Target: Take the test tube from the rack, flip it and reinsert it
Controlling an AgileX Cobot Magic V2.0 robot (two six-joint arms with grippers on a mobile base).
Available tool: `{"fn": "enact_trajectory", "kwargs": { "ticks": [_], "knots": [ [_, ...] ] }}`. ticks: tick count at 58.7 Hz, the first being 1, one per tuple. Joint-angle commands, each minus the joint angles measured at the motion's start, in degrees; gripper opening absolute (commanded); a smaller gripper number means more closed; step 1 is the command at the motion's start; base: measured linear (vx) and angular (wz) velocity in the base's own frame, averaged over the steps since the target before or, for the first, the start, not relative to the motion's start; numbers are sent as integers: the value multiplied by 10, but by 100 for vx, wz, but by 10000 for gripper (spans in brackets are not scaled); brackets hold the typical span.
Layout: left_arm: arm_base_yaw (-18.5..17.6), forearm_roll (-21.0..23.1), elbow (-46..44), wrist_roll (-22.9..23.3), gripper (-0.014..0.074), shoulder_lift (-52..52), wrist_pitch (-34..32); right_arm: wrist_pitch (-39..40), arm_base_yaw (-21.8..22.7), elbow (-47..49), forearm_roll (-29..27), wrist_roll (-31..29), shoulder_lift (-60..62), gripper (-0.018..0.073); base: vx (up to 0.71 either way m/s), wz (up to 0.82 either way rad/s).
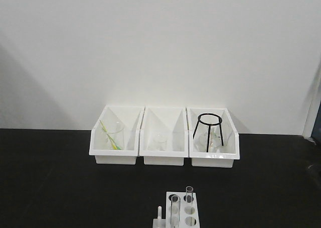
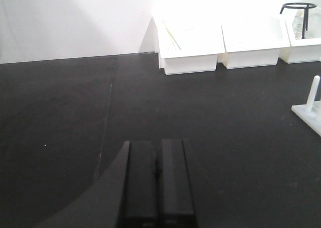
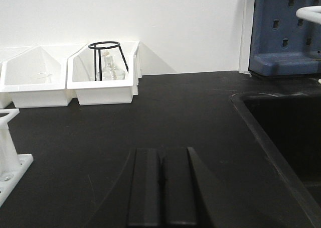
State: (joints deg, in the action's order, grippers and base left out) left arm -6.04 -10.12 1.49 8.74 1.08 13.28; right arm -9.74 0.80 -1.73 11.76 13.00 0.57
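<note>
The small white rack (image 1: 181, 213) stands at the bottom middle of the front view on the black table. Two clear test tubes stand upright in it, one at the front (image 1: 175, 210) and one behind (image 1: 189, 194). A rack corner with an upright peg (image 2: 312, 100) shows at the right edge of the left wrist view, and a rack end (image 3: 7, 157) at the left edge of the right wrist view. My left gripper (image 2: 158, 143) is shut and empty, left of the rack. My right gripper (image 3: 163, 151) is shut and empty, right of the rack.
Three white open-front bins stand along the back wall: the left one (image 1: 114, 137) holds a beaker with a yellow-green stick, the middle one (image 1: 164, 140) a small glass, the right one (image 1: 214, 137) a black wire tripod and glassware. A black sink (image 3: 286, 137) lies at the right.
</note>
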Motion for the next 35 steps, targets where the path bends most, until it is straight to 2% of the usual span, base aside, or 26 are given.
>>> {"fn": "enact_trajectory", "kwargs": {
  "ticks": [1,35],
  "knots": [
    [0,2,-2,5,-6,5,-46,49,3,-1,7,-5,9,-11,0,0],
    [0,2,-2,5,-6,5,-46,48,3,-1,7,-5,9,-11,0,0]
  ]
}}
